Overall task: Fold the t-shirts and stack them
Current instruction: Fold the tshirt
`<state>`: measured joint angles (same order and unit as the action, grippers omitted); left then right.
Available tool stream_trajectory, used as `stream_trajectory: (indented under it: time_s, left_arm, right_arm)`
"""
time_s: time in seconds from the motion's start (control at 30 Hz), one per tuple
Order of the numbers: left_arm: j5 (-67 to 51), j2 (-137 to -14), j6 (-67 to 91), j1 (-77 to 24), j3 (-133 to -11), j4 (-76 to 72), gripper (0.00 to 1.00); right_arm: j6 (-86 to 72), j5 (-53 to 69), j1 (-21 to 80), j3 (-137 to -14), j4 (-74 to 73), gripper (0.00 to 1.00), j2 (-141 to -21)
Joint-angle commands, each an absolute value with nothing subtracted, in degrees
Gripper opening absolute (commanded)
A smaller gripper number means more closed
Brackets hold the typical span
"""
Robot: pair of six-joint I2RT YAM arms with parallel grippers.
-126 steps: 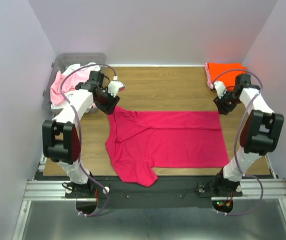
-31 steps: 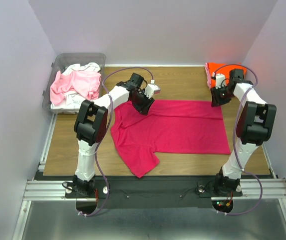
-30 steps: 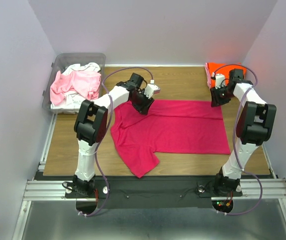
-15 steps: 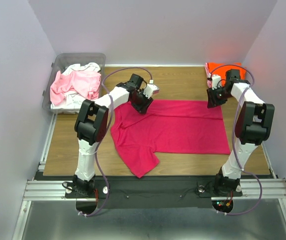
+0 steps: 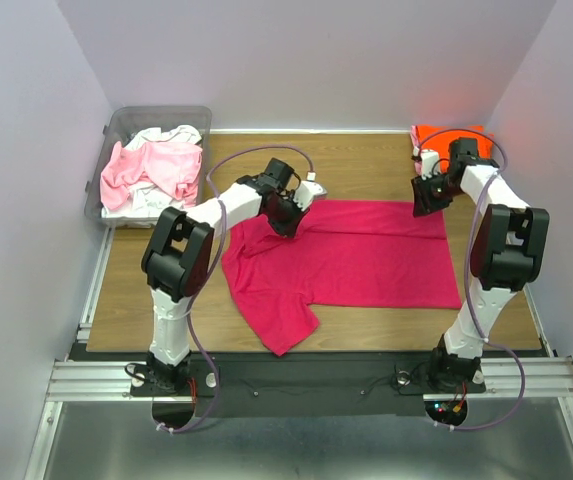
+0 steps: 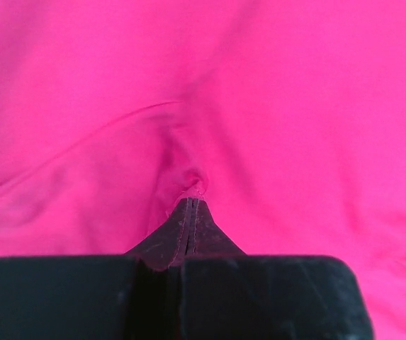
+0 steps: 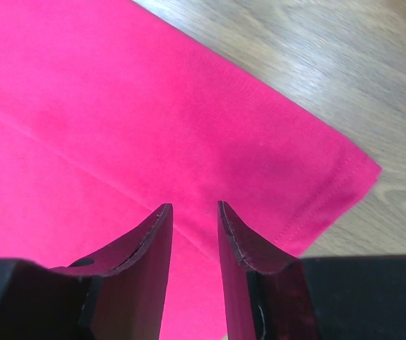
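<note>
A deep magenta t-shirt (image 5: 356, 255) lies spread on the wooden table, one sleeve hanging toward the near edge. My left gripper (image 5: 288, 222) presses down near the shirt's far left part. In the left wrist view this gripper (image 6: 190, 202) is shut, and the magenta fabric (image 6: 259, 92) puckers into a small fold at its tips. My right gripper (image 5: 421, 205) hovers over the shirt's far right corner. Seen from the right wrist, it (image 7: 192, 209) stands open just above the hemmed corner (image 7: 344, 177). A folded orange t-shirt (image 5: 448, 136) lies at the far right corner of the table.
A clear plastic bin (image 5: 124, 128) at the far left holds a crumpled pale pink shirt (image 5: 151, 168) and white fabric (image 5: 171, 133). Bare wood (image 7: 330, 57) shows beyond the magenta shirt's corner. Walls close in the table on three sides.
My left gripper has closed onto the magenta fabric and shifted slightly toward the shirt's middle. My right gripper has moved a little left, over the shirt's corner.
</note>
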<state>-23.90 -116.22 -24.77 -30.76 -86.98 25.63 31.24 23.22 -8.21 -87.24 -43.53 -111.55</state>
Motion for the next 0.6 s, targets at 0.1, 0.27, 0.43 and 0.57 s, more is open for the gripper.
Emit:
stream_trajectory:
  time_s: [0.1,0.27,0.43,0.57]
  left_arm:
    - [-27.8,-109.0,-24.7,-37.1,-84.1,26.4,0.00]
    - [-30.4,-108.2,-25.6,-38.7,-83.6,28.1,0.40]
    - [-31.4,-101.5,-26.9,-33.3,-80.1,29.1,0.50]
    - [-31.2,-96.9,-25.4,-25.9,-78.3,27.6,0.49]
  right_arm:
    - [31.3,25.4,-5.9,-87.6,-44.7,0.37,-107.8]
    - [31.7,26.2,-3.4,-87.0,-45.4,0.38,-107.0]
    - [32.0,28.5,-0.2,-86.1,-46.3,0.38,-105.9]
    - [30.9,29.9,5.6,-84.6,-46.2,0.38,-105.4]
